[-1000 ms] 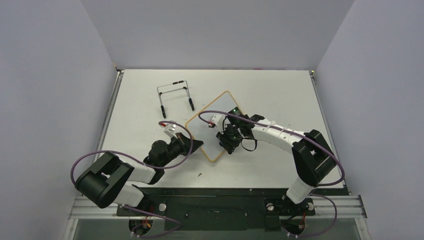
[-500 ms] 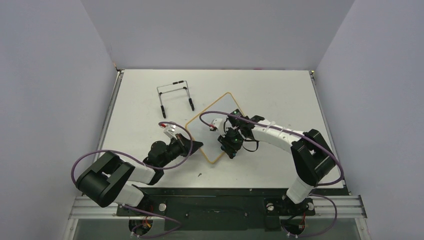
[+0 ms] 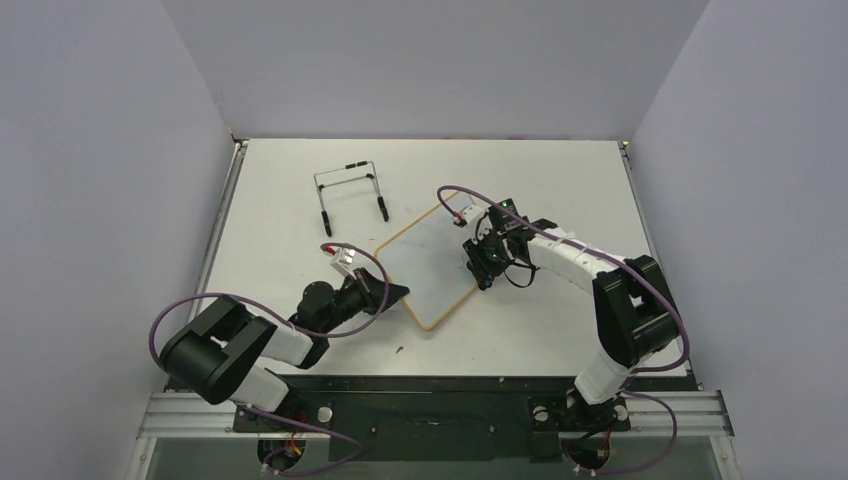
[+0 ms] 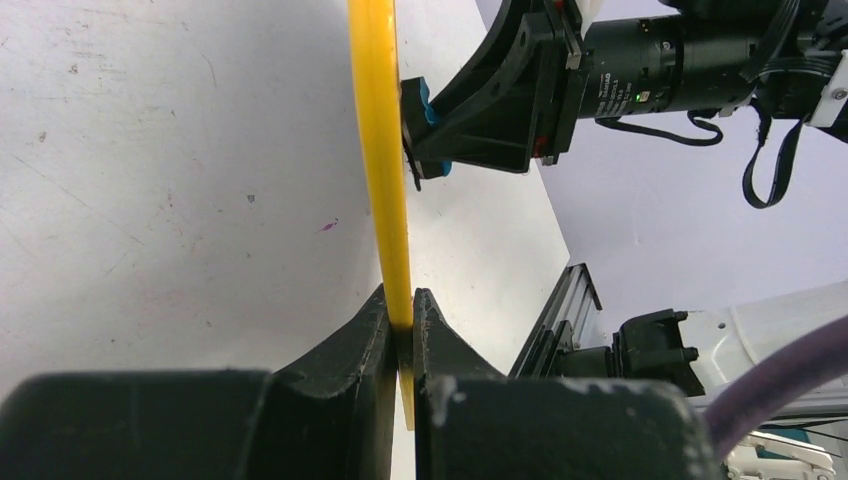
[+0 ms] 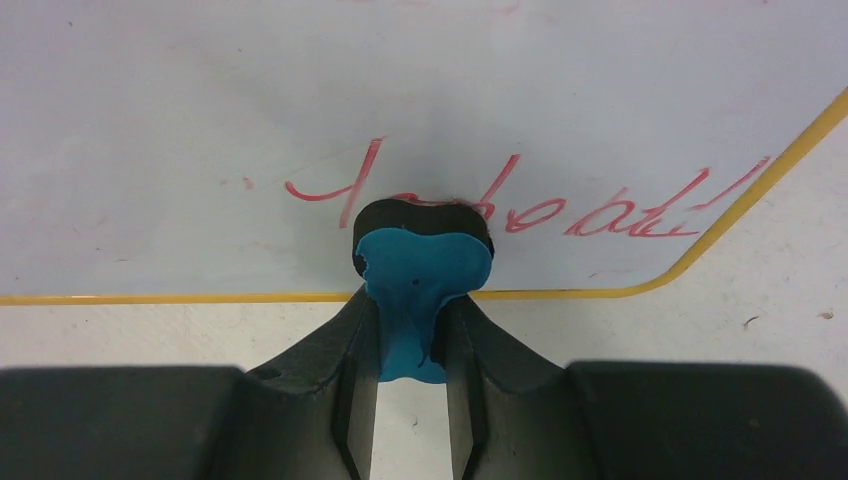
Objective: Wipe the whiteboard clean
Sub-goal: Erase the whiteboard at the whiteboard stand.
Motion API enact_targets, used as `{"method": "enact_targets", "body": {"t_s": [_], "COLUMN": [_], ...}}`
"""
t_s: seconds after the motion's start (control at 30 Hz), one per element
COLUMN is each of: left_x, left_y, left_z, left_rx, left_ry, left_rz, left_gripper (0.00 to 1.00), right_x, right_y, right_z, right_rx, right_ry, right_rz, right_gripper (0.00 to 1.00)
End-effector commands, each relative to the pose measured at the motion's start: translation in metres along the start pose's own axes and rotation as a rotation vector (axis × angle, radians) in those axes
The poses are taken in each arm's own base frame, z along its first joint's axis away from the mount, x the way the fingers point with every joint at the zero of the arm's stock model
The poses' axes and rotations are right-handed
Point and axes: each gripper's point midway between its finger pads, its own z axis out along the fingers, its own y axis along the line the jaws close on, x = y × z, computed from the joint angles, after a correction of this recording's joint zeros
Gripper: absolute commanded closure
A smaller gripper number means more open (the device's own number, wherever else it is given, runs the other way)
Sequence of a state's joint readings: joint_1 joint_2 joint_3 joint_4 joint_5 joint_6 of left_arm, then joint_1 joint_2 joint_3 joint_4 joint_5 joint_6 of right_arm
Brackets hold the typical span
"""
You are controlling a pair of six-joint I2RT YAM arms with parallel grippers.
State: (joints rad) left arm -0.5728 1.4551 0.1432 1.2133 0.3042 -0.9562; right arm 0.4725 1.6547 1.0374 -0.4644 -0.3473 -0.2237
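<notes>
The whiteboard [image 3: 425, 270] lies near the middle of the tabletop [image 3: 560, 180], turned diagonally, with its thin yellow frame all around. In the right wrist view a line of red handwriting [image 5: 600, 215] runs along the board [image 5: 200, 120], close to its framed edge and one rounded corner.

A blue eraser [image 5: 420, 290] with a black pad is pressed onto this writing. The right gripper [image 3: 484, 270] is clenched around the eraser at the right side of the board.

The left gripper [image 3: 395, 297] pinches the frame at the near left edge, and its fingers [image 4: 375, 330] sit tightly on both sides of the yellow strip [image 4: 380, 150].

A grey wire stand [image 3: 350, 190] lies farther back on the tabletop, well apart from the board.
</notes>
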Motion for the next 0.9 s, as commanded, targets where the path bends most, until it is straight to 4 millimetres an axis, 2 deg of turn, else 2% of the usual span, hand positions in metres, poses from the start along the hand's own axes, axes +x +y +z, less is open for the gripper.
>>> {"method": "enact_targets", "body": {"t_s": [0.0,0.17,0.23,0.33,0.53,0.6,0.67,0.73,0.87], "left_x": [-0.014,-0.010,-0.008,-0.007,-0.005,-0.004,-0.003,-0.003,-0.002], "left_y": [-0.058,-0.058,-0.058,-0.059,-0.061,-0.062,-0.062,-0.062,-0.062], "left_z": [0.007,0.009,0.010,0.011,0.014,0.015,0.015,0.016,0.016], "left_rx": [0.249,0.264,0.264,0.267,0.267,0.268,0.267,0.266,0.266], "left_ry": [-0.005,0.012,0.018,0.023,0.035,0.038,0.041,0.045,0.049], "left_rz": [0.037,0.012,0.008,0.009,0.015,0.015,0.018,0.021,0.022], "left_gripper": [1.00,1.00,1.00,1.00,1.00,1.00,1.00,1.00,1.00], "right_x": [-0.026,-0.033,-0.037,-0.041,-0.037,-0.032,-0.026,-0.025,-0.032], "right_y": [0.012,0.069,0.085,0.075,-0.006,-0.017,-0.015,-0.001,0.046], "right_z": [0.000,-0.003,-0.006,-0.004,0.005,0.006,0.008,0.011,0.011], "right_rx": [-0.014,-0.159,-0.191,-0.131,0.106,0.133,0.114,0.063,-0.073], "right_ry": [-0.074,-0.081,-0.094,-0.091,-0.058,-0.041,-0.018,-0.006,-0.015], "right_rz": [-0.037,-0.195,-0.236,-0.223,-0.013,0.010,0.006,-0.028,-0.157], "right_gripper": [1.00,1.00,1.00,1.00,1.00,1.00,1.00,1.00,1.00]}}
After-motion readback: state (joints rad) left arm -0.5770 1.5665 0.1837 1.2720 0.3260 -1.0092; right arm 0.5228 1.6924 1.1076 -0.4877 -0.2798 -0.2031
